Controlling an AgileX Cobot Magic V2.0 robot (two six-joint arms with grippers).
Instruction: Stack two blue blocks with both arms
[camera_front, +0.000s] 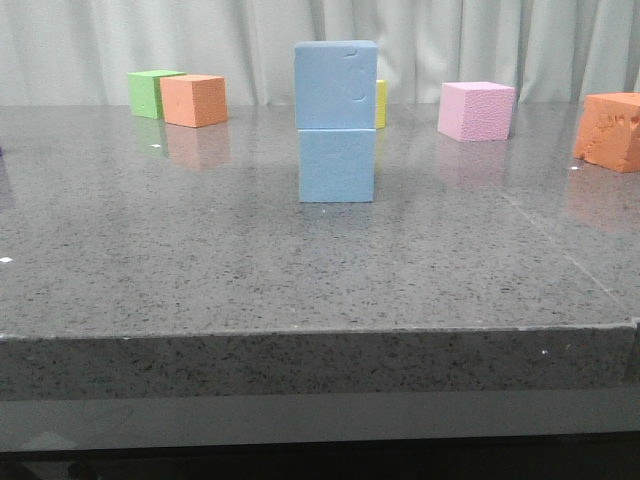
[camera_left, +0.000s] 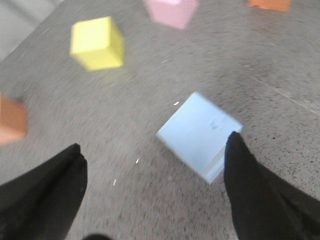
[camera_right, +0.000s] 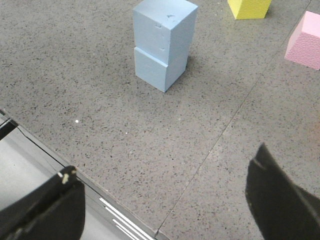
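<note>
Two sky-blue blocks stand stacked in the middle of the table. The upper blue block (camera_front: 336, 85) rests squarely on the lower blue block (camera_front: 337, 165). The right wrist view shows both, upper (camera_right: 165, 27) and lower (camera_right: 152, 70). The blurred left wrist view shows the stack from above (camera_left: 197, 132). My left gripper (camera_left: 155, 145) is open and empty above the table, the stack beside one finger (camera_left: 250, 185). My right gripper (camera_right: 164, 162) is open and empty over the table's front edge, well short of the stack. Neither gripper shows in the front view.
A yellow cube (camera_front: 381, 103) sits just behind the stack. A pink cube (camera_front: 476, 110) and an orange cube (camera_front: 610, 130) are at the back right. A green cube (camera_front: 150, 92) and another orange cube (camera_front: 194, 100) are at the back left.
</note>
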